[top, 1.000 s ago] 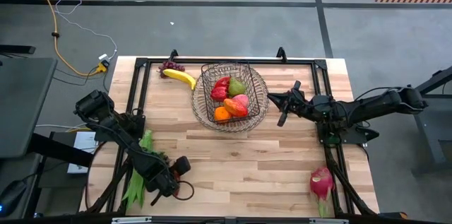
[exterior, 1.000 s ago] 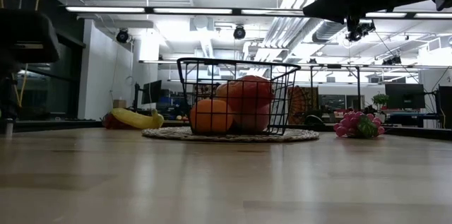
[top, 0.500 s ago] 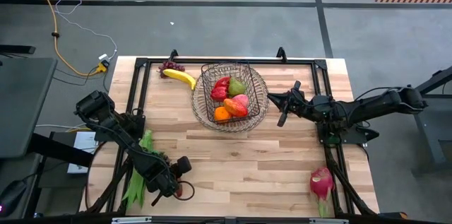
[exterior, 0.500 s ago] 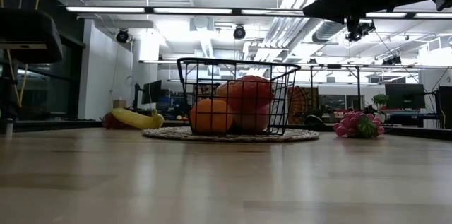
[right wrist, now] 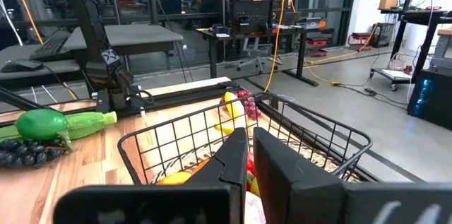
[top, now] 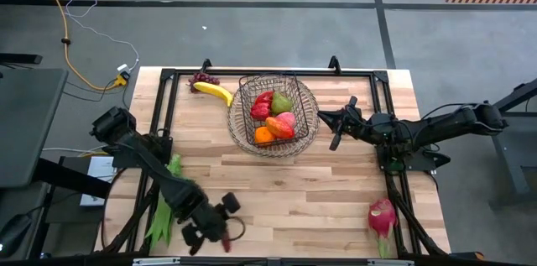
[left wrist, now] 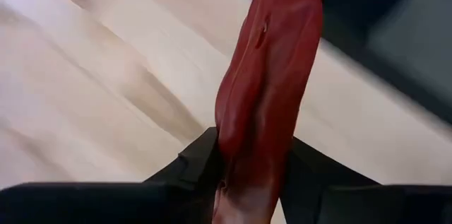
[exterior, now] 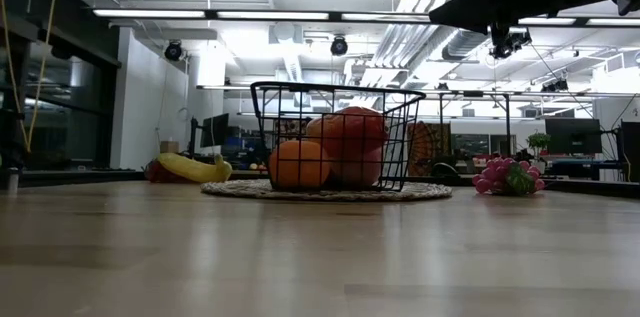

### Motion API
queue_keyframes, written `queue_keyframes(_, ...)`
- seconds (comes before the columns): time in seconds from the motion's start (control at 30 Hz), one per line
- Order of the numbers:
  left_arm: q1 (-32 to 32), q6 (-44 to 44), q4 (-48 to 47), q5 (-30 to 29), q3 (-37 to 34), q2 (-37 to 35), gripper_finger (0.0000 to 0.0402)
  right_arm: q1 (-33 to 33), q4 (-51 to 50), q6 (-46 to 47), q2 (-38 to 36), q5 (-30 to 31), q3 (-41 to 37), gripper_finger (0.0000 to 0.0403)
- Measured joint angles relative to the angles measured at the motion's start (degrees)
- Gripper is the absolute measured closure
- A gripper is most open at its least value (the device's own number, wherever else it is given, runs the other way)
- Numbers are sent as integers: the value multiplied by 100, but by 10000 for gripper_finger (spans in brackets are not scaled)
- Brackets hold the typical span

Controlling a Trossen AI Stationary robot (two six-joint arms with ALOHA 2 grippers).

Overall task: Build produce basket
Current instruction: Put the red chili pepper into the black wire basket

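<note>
The dark wire basket [top: 273, 113] stands on a round woven tray [top: 312, 132] at the table's far middle, holding red, green, pink and orange produce. A banana [top: 214, 92] and purple grapes [top: 201, 79] lie to its left. A pink dragon fruit [top: 382, 216] lies near the right front corner, and long green produce [top: 166, 203] lies at the left edge. My left gripper [top: 225, 237], near the front edge, is shut on a long red pepper [left wrist: 272, 75]. My right gripper [top: 336, 127] hovers shut, right of the basket. My left gripper pinches one end of the red pepper [left wrist: 244, 150] between its two fingers [left wrist: 198, 160]. The fingers slant down from the table's left side. The rest of the pepper sticks out ahead past the fingertips, clear of the table.
A black frame [top: 168, 77] runs along the table's left, far and right sides. Bare wood [top: 302, 190] stretches between the basket and the front edge. In the right wrist view, green produce [right wrist: 42, 125] and dark grapes [right wrist: 21, 153] lie by the left arm's base.
My left gripper has risen from the table with the red pepper between its fingers and has swung a little toward the table's right and near edge. In the low view its dark shape has gone up out of the picture. My right arm has kept still.
</note>
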Motion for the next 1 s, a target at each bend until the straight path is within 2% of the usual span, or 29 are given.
queue_keyframes(0.1, 285, -256, 48, 159, 456, -8, 296, 0, -26, 0, 0, 0, 0, 384)
queue_keyframes(0.27, 921, -212, 595, 1127, 496, -162, 296, 0, -166, 2, 0, -2, 0, 384)
queue_keyframes(0.4, 1506, -149, 1384, 1544, 89, -462, 298, 0, -216, 0, 0, -3, 0, 384)
queue_keyframes(0.63, 2351, -81, 3759, 1533, -1171, -1319, 298, 1, -256, 0, 0, -4, 0, 384)
queue_keyframes(0.7, 2553, -84, 4446, 1332, -1547, -1552, 298, 0, -259, 2, 0, -4, 0, 384)
queue_keyframes(1.0, 3206, -88, 7147, -628, -3052, -2568, 298, 1, -253, 2, 0, -7, 2, 384)
